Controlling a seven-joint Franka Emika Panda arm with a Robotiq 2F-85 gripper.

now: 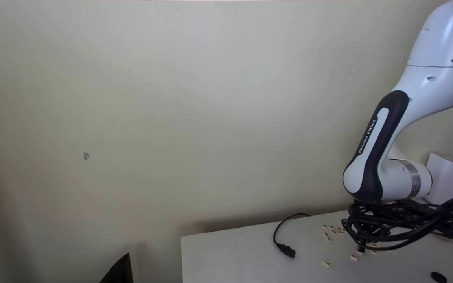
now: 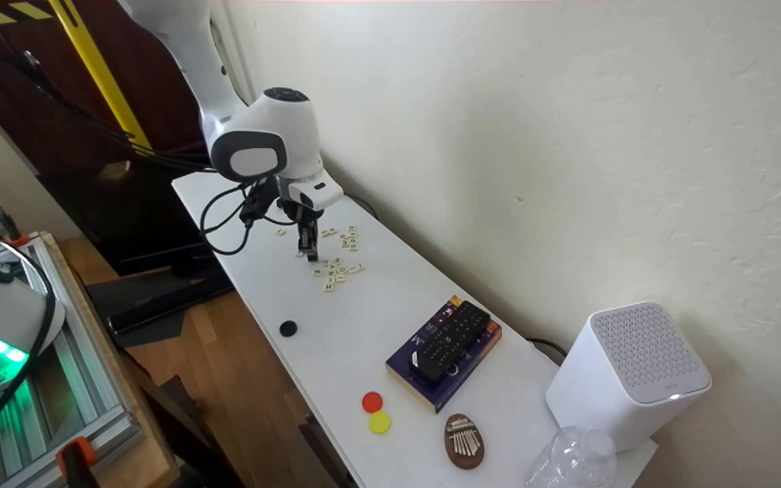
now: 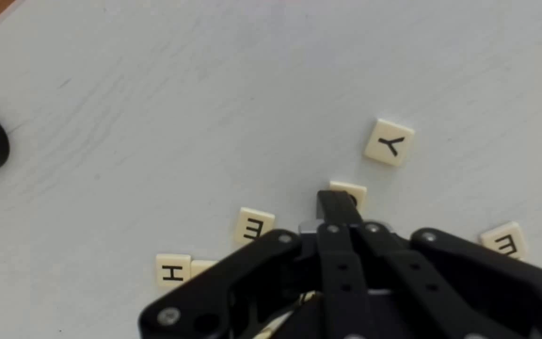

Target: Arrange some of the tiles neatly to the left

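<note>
The tiles are small beige lettered squares scattered on the white table, in a cluster [image 2: 331, 273] by my gripper and others farther back [image 2: 350, 240]. A loose tile [image 1: 326, 264] lies nearer the front in an exterior view. My gripper [image 3: 339, 200] points down with its fingertips together and nothing visible between them. It also shows in an exterior view [image 2: 312, 255]. Its tips partly cover one tile [image 3: 359, 190]; I cannot tell if they touch it. A Y tile [image 3: 389, 142] lies beyond the tips, an E tile [image 3: 254, 225] and an H tile [image 3: 172, 270] to the left.
A black disc [image 2: 288, 329] lies near the table edge. A book [image 2: 404, 359] with a black remote [image 2: 451, 342], red [image 2: 372, 402] and yellow [image 2: 379, 422] discs, a thumb piano [image 2: 464, 442], a white box [image 2: 628, 379] and a bottle [image 2: 577, 461] stand farther along. A black cable [image 1: 287, 250] lies behind.
</note>
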